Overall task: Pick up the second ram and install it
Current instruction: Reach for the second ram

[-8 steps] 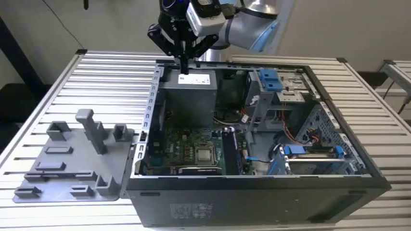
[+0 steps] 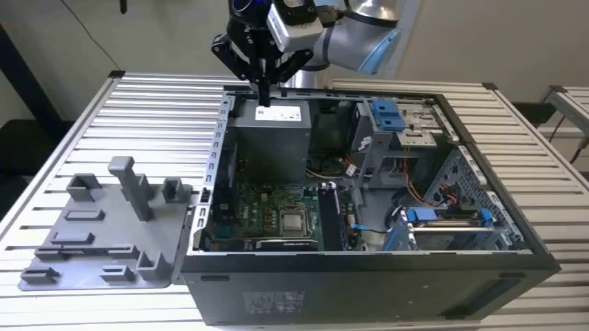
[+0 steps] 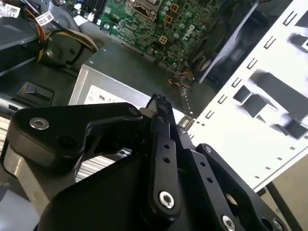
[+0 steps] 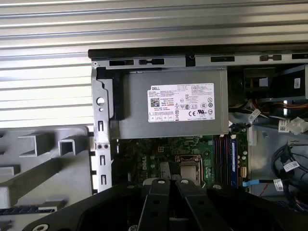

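My black gripper [image 2: 264, 100] hangs above the grey power supply [image 2: 272, 138] at the back of the open computer case [image 2: 368, 269]. Its fingers are shut, with nothing showing between them, in both wrist views [image 3: 160, 103] [image 4: 168, 183]. A slim dark bar [image 4: 29, 210] that looks like the second ram lies edge-on in the grey tray [image 2: 101, 265], beside the case at the exterior view's left and well away from the gripper. On the green motherboard [image 2: 267, 214], the memory slots [image 4: 224, 156] hold a blue-edged stick [image 4: 234, 159].
The tray carries grey posts, one of them tall [image 2: 134, 186]. Inside the case are blue drive brackets [image 2: 391, 114], loose cables [image 4: 288, 168] and the processor socket [image 2: 294, 222]. The case and the tray rest on a ribbed metal table [image 2: 147, 117].
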